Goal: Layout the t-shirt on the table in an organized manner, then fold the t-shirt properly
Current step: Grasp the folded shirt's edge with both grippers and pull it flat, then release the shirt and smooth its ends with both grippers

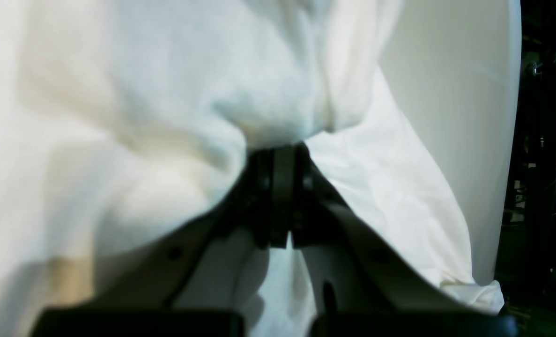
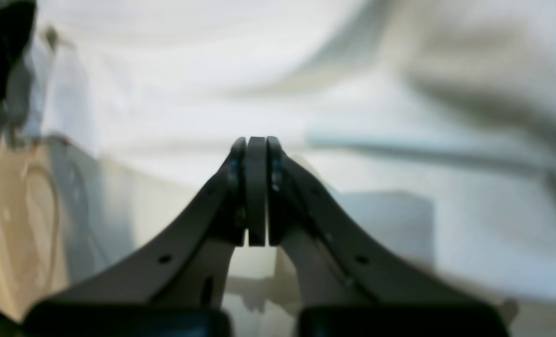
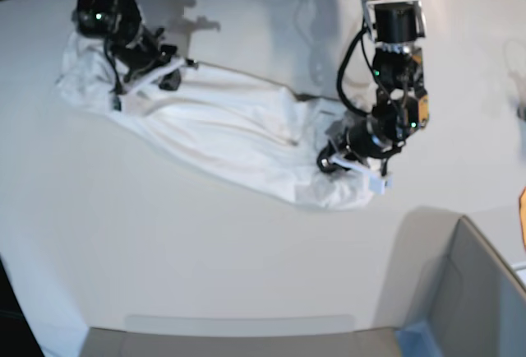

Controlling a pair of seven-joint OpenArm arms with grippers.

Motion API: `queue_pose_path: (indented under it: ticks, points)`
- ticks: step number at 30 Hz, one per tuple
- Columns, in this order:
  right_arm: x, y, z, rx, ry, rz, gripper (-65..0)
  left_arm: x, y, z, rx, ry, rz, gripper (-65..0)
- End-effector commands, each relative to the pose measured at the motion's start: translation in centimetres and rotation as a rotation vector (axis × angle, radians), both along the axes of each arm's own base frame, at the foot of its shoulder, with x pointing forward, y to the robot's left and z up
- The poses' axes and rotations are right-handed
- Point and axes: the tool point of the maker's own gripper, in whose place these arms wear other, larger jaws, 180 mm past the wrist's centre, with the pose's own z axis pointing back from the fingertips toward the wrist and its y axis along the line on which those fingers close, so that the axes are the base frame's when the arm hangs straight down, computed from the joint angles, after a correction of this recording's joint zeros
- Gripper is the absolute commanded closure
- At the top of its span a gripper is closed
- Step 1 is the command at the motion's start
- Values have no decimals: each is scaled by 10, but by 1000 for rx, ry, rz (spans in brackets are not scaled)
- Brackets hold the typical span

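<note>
My left gripper (image 1: 282,154) pinches the t-shirt (image 3: 230,131); my right gripper (image 2: 256,145) pressed together, grip on cloth unclear; shirt lies stretched, rumpled, on the table (image 3: 205,266) between both arms.

Right wrist cam is pretty blurry, but the right gripper (image 2: 257,154) sits dead centre with its jaws pressed together, nothing obviously between them. Behind it is the t-shirt (image 2: 306,84), rumpled white cloth with soft folds running off to the gripper's right, probably bunched.
</note>
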Motion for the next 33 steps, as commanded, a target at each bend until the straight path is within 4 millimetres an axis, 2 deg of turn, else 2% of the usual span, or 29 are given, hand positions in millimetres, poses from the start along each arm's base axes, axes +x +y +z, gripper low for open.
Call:
queue_pose_path:
  ticks: [1,4,9,13,16,18,23,29,33]
  points:
    - [11,0,14,1,-59,0,0,-24,22,-26,115,115,7,0]
    - [19,-3,18,14,-64,-39,0,-33,22,-32,115,134,6,0]
    - [18,-11,14,42,-22,-148,-12,-35,22,-33,116,138,6,0]
    - [9,-21,7,37,14,-204,-162,-36,22,-33,116,139,6,0]
    - [6,-54,11,34,7,-309,-242,-36,22,-33,116,142,4,0]
    - [5,-71,15,76,-5,-369,-248,-36,22,-33,116,142,2,0]
    - [-5,-95,25,201,-21,-468,-247,-37,20,-34,116,143,-5,0]
    - [-38,-92,12,282,58,-495,-247,-37,20,-34,116,144,-6,0]
    - [-42,-93,-1,276,87,-522,-247,-38,21,-34,115,147,0,0]
